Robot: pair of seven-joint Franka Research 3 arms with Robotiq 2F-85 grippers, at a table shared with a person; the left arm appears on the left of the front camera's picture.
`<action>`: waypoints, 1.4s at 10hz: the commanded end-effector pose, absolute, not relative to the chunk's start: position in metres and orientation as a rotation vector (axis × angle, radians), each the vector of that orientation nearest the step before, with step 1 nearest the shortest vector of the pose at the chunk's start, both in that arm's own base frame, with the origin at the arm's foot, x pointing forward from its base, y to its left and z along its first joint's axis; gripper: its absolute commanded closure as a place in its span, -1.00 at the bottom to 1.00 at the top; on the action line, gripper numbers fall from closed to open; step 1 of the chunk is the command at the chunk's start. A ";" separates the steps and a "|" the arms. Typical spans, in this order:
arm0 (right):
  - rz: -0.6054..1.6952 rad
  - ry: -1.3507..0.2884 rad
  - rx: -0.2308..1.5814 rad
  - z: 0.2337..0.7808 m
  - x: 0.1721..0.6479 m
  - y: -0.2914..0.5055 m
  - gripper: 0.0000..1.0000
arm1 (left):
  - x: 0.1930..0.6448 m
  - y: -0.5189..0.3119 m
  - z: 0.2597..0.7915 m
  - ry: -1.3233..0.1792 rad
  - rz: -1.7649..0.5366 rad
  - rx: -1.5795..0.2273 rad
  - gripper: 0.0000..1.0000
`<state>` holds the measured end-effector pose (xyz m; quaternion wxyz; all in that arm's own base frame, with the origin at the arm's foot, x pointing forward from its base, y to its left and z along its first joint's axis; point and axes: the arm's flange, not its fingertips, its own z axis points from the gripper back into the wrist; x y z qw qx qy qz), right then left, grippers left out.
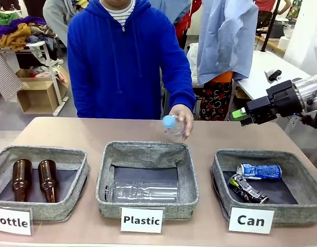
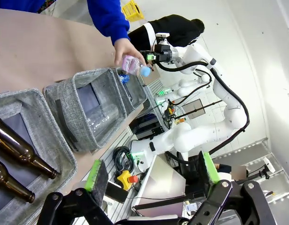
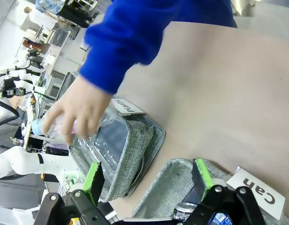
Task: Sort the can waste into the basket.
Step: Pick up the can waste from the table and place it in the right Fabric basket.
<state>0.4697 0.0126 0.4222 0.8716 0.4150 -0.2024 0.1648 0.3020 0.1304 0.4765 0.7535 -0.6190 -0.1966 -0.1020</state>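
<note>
Tan table (image 1: 209,139), both cans (image 1: 259,171) – in basket (image 1: 302,212)

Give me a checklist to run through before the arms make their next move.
1. Both cans in the Can basket: ok. The blue and white can and the crushed can lie inside.
2. Right gripper empty: ok, open, raised beyond the Can basket.
3. Left gripper empty: ok, open, nothing between its pads.
4. Space over the middle clear: not ok. The person's hand holds a small plastic bottle above the Plastic basket.
5. Stray cans on the table: ok, none seen.
6. Bottle basket undisturbed: ok, two brown bottles lie inside.
</note>
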 end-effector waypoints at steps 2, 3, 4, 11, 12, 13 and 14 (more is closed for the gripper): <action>0.365 -0.425 0.870 0.423 0.470 0.010 -1.00 | 0.302 0.128 0.480 -0.437 -0.225 -1.366 -1.00; 0.365 -0.425 0.870 0.423 0.470 0.010 -1.00 | 0.302 0.128 0.480 -0.437 -0.225 -1.366 -1.00; 0.365 -0.425 0.870 0.423 0.470 0.010 -1.00 | 0.302 0.128 0.480 -0.437 -0.225 -1.366 -1.00; 0.365 -0.425 0.870 0.423 0.470 0.010 -1.00 | 0.302 0.128 0.480 -0.437 -0.225 -1.366 -1.00; 0.365 -0.425 0.870 0.423 0.470 0.010 -1.00 | 0.302 0.128 0.480 -0.437 -0.225 -1.366 -1.00; 0.365 -0.425 0.870 0.423 0.470 0.010 -1.00 | 0.302 0.128 0.480 -0.437 -0.225 -1.366 -1.00; 0.365 -0.425 0.870 0.423 0.470 0.010 -1.00 | 0.302 0.128 0.480 -0.437 -0.225 -1.366 -1.00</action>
